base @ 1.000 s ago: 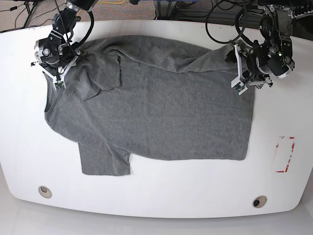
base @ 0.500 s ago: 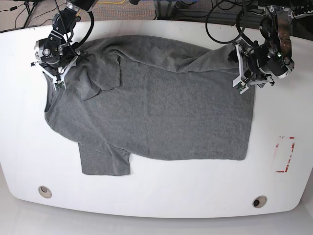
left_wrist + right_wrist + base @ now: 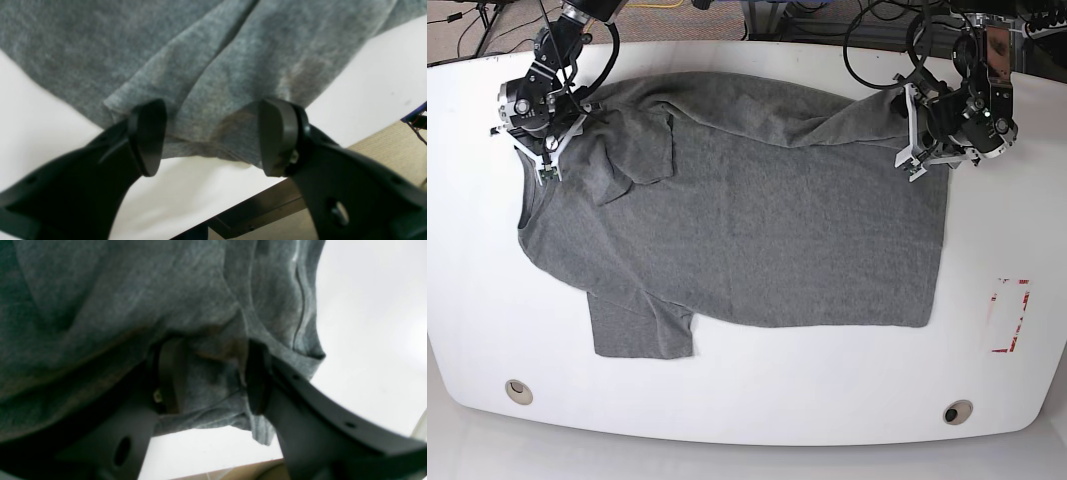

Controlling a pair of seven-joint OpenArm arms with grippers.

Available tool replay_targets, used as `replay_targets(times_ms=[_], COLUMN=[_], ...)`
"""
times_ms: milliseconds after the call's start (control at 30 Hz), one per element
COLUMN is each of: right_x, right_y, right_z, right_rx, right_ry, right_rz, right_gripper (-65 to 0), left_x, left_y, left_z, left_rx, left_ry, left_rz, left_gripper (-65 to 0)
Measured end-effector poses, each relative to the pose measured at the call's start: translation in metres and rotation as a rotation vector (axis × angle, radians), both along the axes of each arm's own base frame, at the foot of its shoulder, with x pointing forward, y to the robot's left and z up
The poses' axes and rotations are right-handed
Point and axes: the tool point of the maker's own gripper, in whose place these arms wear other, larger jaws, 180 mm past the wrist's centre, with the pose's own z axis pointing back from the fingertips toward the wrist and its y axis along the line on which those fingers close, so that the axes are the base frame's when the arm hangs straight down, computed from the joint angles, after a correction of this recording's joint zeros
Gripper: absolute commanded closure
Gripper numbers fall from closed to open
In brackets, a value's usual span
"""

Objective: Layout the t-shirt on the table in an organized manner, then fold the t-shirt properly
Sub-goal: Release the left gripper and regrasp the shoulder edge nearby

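The grey t-shirt lies spread face-down-flat on the white table, with its far edge rumpled and one sleeve folded over near the upper left. My right gripper is at the shirt's far left shoulder. In the right wrist view it is part open, with the t-shirt's cloth between and under its fingers. My left gripper hovers at the shirt's far right corner. Seen from the left wrist, it stands open, and the t-shirt hem lies flat between and under its fingers.
A red-and-white sticker sits on the table at the right. Two round metal grommets are near the front edge. The table's back edge runs close behind the left gripper. Cables hang behind both arms.
The left gripper has shifted a little toward the table's back edge over the shirt's far right corner. The right gripper and the shirt look unchanged.
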Motion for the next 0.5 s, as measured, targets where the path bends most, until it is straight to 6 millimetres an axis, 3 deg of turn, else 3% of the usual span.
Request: replay_targets(times_ms=[100, 233, 333, 500], right_x=[-0.0003, -0.0004, -0.0004, -0.0003], right_y=[-0.0006, -0.0009, -0.0007, -0.0009], right_z=[0.0001, 0.0002, 0.0001, 0.0002], right_rx=[0.0, 0.001, 0.001, 0.001], right_ry=[0.0, -0.002, -0.002, -0.002], right_rz=[-0.002, -0.004, -0.004, -0.004], right_gripper=[-27.0, -27.0, -27.0, -27.0], left_x=[0.0001, 0.0, -0.0001, 0.0], left_y=[-0.0002, -0.0002, 0.0003, 0.0005], left_z=[0.0, -0.0001, -0.0001, -0.0002], left_rx=[-0.001, 0.0, 0.002, 0.003], left_ry=[0.0, 0.0, 0.0, 0.0], left_rz=[0.0, 0.0, 0.0, 0.0], left_gripper=[-32.6, -12.9, -3.5, -1.4])
